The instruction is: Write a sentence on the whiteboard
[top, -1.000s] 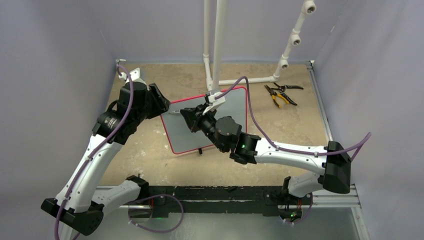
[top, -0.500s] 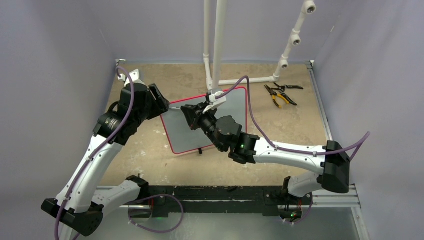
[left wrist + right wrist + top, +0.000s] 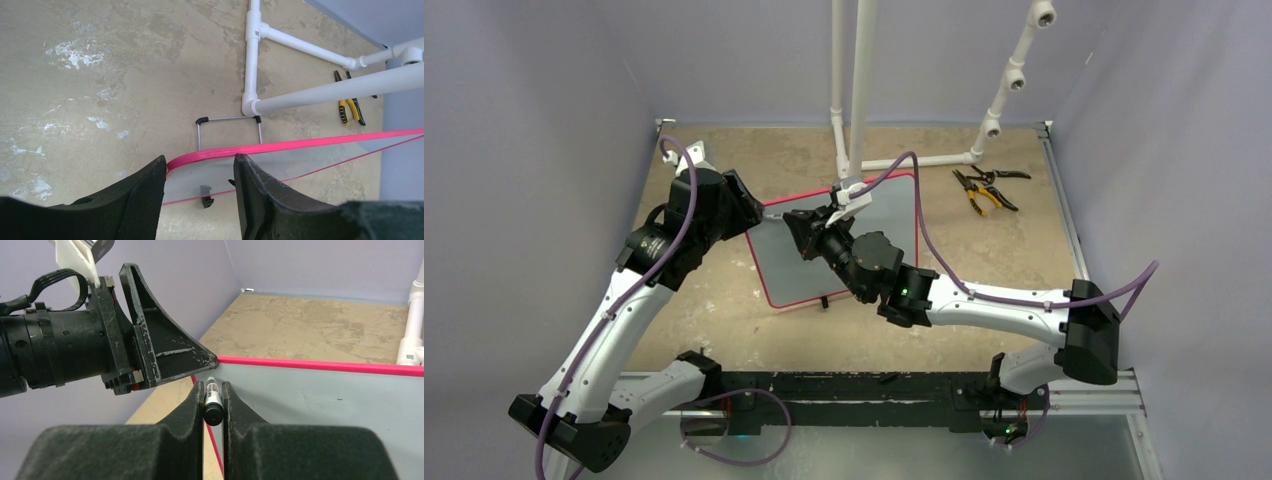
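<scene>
The whiteboard stands tilted on the table, pale grey with a thin red border. My left gripper is at its upper left corner. In the left wrist view that gripper is open, and the rounded corner of the board lies between its jaws. My right gripper hovers before the board's upper left area. It is shut on a black marker that points at the board. The sentence is out of view; the face that shows is plain grey.
A white pipe frame rises behind the board. Two pliers lie at the back right. A wire stand props the board from behind. Purple walls close in the left, back and right sides.
My right gripper with the marker has hardly moved. The left arm has barely moved.
</scene>
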{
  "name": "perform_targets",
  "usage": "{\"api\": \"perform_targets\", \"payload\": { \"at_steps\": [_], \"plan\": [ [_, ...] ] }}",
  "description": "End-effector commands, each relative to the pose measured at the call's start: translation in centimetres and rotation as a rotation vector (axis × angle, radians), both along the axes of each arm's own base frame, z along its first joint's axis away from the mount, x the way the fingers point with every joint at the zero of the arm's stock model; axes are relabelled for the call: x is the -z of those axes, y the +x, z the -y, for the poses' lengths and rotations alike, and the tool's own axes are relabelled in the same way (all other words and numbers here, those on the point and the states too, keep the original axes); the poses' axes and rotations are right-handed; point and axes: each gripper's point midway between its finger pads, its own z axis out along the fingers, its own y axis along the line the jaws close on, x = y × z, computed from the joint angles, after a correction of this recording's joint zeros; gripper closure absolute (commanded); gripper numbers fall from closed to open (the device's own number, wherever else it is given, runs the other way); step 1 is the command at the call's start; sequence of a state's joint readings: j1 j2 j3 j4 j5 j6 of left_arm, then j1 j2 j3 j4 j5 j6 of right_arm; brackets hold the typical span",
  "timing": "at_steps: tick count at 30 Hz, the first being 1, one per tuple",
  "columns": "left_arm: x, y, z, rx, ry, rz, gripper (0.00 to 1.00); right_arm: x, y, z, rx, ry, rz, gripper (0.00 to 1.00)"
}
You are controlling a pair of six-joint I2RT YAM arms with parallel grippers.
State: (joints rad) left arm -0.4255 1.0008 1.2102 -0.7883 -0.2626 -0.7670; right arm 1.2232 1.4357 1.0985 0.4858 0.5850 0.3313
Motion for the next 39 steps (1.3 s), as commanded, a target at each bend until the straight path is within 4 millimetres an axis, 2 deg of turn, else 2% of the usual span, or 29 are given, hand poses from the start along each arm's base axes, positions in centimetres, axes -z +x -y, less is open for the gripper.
{"api": "perform_targets", "payload": {
  "at_steps": [1,10,33,39],
  "plan": [
    [-0.6,0.5,0.0,-0.014,-0.025,0.042,0.51,-2.7,0.2,-0.2,0.009,0.051,0.037,1.00],
    [-0.6,0.6,0.1,-0.012,-0.027,0.045,0.55,-2.2,0.5,-0.4,0.025,0.029,0.037,1.00],
    [-0.5,0.7,0.3,-0.003,-0.036,0.046,0.57,-1.4,1.9,0.2,0.098,0.014,0.024,1.00],
    [-0.5,0.6,0.4,-0.002,-0.039,0.046,0.57,-1.1,2.2,-0.2,0.088,0.004,0.024,1.00]
  ]
}}
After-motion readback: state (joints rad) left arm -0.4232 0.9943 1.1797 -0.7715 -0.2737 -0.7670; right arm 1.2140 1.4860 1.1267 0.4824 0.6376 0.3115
